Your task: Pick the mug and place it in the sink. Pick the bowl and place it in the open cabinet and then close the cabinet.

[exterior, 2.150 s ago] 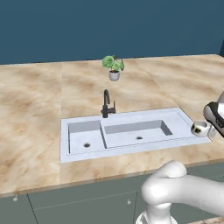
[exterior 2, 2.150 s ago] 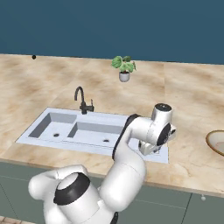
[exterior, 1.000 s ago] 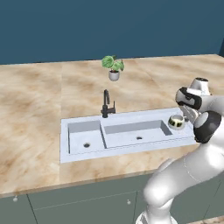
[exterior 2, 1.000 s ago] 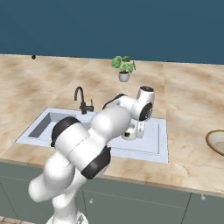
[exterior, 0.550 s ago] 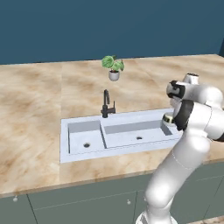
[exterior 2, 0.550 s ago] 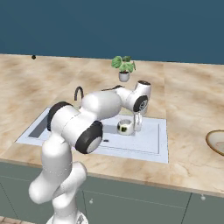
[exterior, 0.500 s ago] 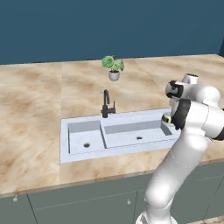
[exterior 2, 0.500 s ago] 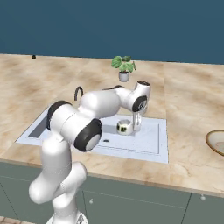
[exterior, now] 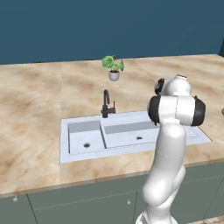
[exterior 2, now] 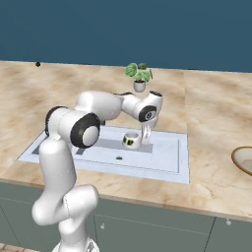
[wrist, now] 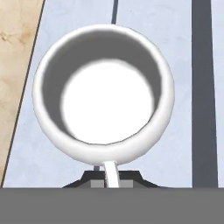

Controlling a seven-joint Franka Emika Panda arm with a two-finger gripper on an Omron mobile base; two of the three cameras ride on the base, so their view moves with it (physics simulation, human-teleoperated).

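The end effector [exterior 2: 140,140] is clamped on the mug [exterior 2: 131,140], holding it above the sink [exterior 2: 167,162], not yet released. The bowl [exterior 2: 243,159] waits on the bench [exterior 2: 211,113]; the cabinet step remains.

Small glossy whitish mug with olive-yellow patches [exterior 2: 131,140], upright, mouth up (white inside [wrist: 105,105]), over the wide basin of the pale grey-blue two-basin sink with black faucet [exterior 2: 170,160]. Cream-tan shallow bowl with brownish inside [exterior 2: 243,160], right way up on the worktop, well apart right of the sink.
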